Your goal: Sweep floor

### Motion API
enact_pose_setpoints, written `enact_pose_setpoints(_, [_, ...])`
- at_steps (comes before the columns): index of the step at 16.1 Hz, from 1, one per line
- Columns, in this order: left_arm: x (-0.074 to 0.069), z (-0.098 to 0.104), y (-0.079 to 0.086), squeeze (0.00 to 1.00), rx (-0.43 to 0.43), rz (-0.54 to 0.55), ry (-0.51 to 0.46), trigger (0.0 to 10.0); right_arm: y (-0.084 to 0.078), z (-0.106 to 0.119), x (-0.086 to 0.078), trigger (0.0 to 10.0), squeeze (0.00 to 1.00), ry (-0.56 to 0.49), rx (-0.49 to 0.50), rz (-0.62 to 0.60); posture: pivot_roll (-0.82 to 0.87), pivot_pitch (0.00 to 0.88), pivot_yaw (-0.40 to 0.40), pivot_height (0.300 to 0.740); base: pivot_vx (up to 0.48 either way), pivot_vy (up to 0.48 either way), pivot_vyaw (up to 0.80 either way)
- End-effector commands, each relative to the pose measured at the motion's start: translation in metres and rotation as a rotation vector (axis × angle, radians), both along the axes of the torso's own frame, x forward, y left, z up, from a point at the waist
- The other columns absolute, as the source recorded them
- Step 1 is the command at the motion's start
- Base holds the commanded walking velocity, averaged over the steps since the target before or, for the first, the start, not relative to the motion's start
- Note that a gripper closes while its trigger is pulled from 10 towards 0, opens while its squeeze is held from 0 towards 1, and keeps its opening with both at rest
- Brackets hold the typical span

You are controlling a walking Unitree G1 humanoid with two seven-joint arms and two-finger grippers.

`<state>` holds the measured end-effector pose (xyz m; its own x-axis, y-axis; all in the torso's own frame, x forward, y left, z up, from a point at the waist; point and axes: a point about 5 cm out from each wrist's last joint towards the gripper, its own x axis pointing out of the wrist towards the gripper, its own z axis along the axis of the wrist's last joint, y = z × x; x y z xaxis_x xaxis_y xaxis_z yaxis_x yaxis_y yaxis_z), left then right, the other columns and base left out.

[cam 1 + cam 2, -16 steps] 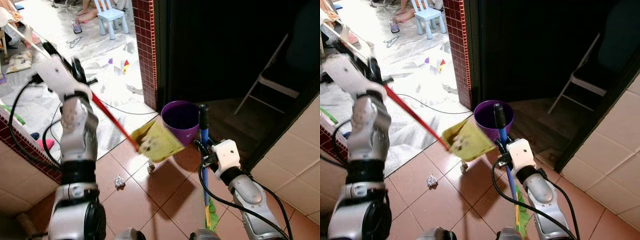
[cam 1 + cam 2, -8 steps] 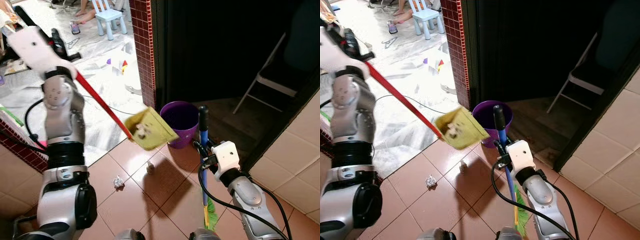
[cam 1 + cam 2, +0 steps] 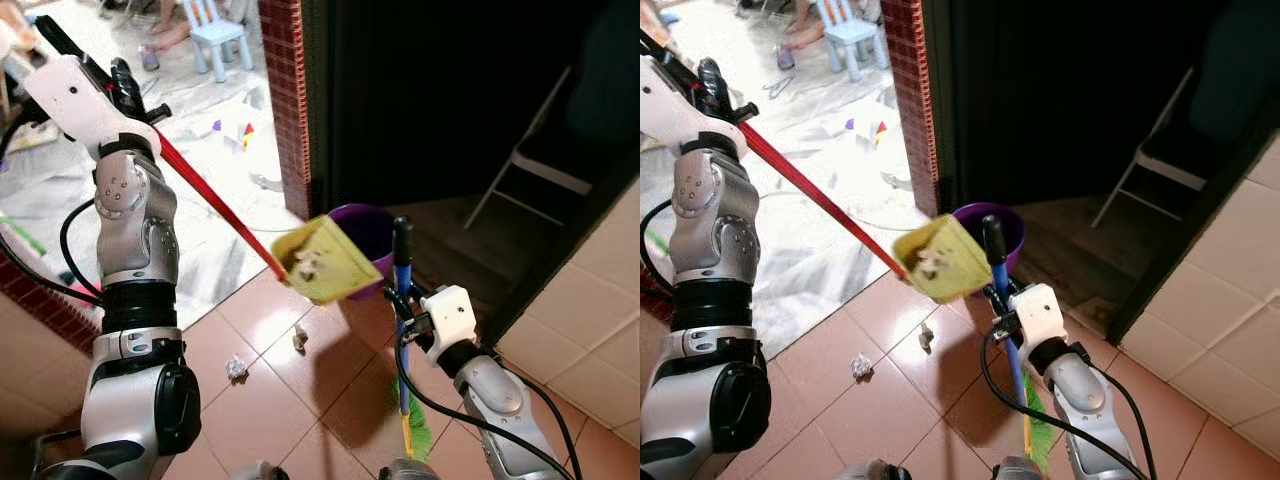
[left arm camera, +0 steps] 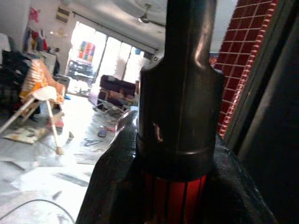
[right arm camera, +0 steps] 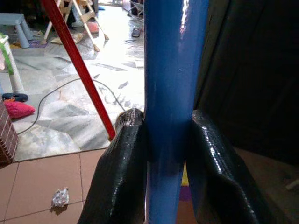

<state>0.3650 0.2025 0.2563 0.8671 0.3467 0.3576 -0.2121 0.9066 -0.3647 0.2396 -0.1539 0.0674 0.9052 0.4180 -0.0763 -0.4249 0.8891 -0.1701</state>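
Nearest, at about 5 o'clock, the right gripper (image 5: 163,158) has its jaws clamped on the blue handle of the single broom (image 3: 403,330), whose green bristles rest on the tiled floor (image 3: 260,400). Two crumpled scraps still lie on the floor, one (image 3: 237,368) near 7 o'clock and one (image 3: 299,338) closer to centre. Above them one yellow dustpan (image 3: 325,260) hangs in the air, carrying a few scraps, its mouth just beside the rim of the one purple bin (image 3: 370,232) at 12 o'clock. Far out at 10 o'clock the left gripper (image 4: 180,154) has its jaws clamped on the top of the red dustpan handle (image 3: 215,205). The risk: held so far from the pan, a small wrist wobble could tip scraps short of the bin, or knock it over.
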Motion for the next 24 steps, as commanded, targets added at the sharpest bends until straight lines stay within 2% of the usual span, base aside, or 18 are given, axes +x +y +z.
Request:
enact_pose_setpoints(1, [-0.003, 0.032, 0.005, 0.00, -0.005, 0.021, -0.139, 10.0, 0.002, 0.003, 0.000, 10.0, 0.00, -0.015, 0.005, 0.007, -0.18, 0.000, 0.103, 0.740, 0.368, 0.000, 0.00])
enact_pose_setpoints(5, [0.000, 0.036, 0.010, 0.00, -0.017, 0.034, -0.146, 10.0, 0.002, 0.003, 0.001, 10.0, 0.00, -0.016, 0.002, 0.013, -0.19, 0.000, 0.103, 0.740, 0.367, 0.000, 0.00])
enact_pose_setpoints(12, [0.002, 0.031, 0.005, 0.00, -0.033, 0.007, -0.143, 10.0, 0.003, 0.002, 0.000, 10.0, 0.00, -0.015, -0.003, 0.029, -0.18, 0.000, 0.098, 0.740, 0.343, 0.000, 0.00])
enact_pose_setpoints(14, [0.003, 0.031, 0.004, 0.00, -0.031, 0.005, -0.144, 10.0, 0.004, 0.002, 0.000, 10.0, 0.00, -0.013, -0.004, 0.032, -0.18, 0.000, 0.096, 0.740, 0.000, 0.000, 0.00])
enact_pose_setpoints(16, [0.001, 0.035, 0.003, 0.00, 0.040, 0.050, -0.163, 10.0, 0.004, 0.002, 0.000, 10.0, 0.00, -0.012, -0.004, 0.031, -0.18, 0.000, 0.094, 0.740, 0.000, 0.000, 0.00])
enact_pose_setpoints(17, [0.001, 0.036, 0.002, 0.00, 0.042, 0.052, -0.167, 10.0, 0.004, 0.002, 0.000, 10.0, 0.00, -0.013, -0.004, 0.031, -0.18, 0.000, 0.094, 0.740, 0.000, 0.000, 0.00])
enact_pose_setpoints(19, [0.003, 0.040, -0.007, 0.00, 0.085, 0.058, -0.187, 10.0, 0.004, 0.002, 0.001, 10.0, 0.00, -0.013, -0.004, 0.033, -0.19, 0.000, 0.093, 0.740, 0.000, 0.000, 0.00])
enact_pose_setpoints(24, [0.007, 0.041, -0.028, 0.00, 0.075, 0.035, -0.201, 10.0, 0.005, 0.002, 0.001, 10.0, 0.00, -0.017, -0.007, 0.032, -0.20, 0.000, 0.098, 0.740, 0.000, 0.000, 0.00])
